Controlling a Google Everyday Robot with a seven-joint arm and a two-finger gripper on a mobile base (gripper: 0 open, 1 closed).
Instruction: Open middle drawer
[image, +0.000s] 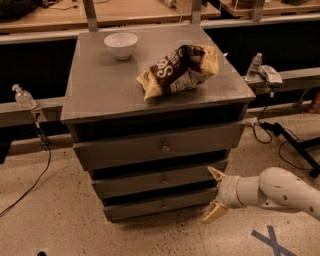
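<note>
The gripper (216, 194) hangs low at the cabinet's front right corner, carried by a white arm (272, 190) that reaches in from the right edge of the view. Its two tan fingers (216, 174) are spread wide apart, one above the other, with nothing between them. The upper fingertip lies just beside the right end of the middle drawer (150, 182), and whether it touches the wood cannot be told. The lower one points down toward the speckled floor (60, 220) near the bottom drawer (145, 207). The middle drawer is the second of three grey fronts on the cabinet (100, 90), below the taller top drawer (140, 149) and separated from it by a dark gap. Its small round knob (164, 178) sits at the centre of the front, well to the left of the gripper (nothing holds it). The front looks pushed in. On the cabinet top a white bowl (121, 45) stands near the back, and a crumpled brown and yellow snack bag (179, 70) lies to its right. A pump bottle (24, 97) rests on the ledge to the left, a water bottle on the right. A blue tape cross (272, 240) marks the floor below the arm.
</note>
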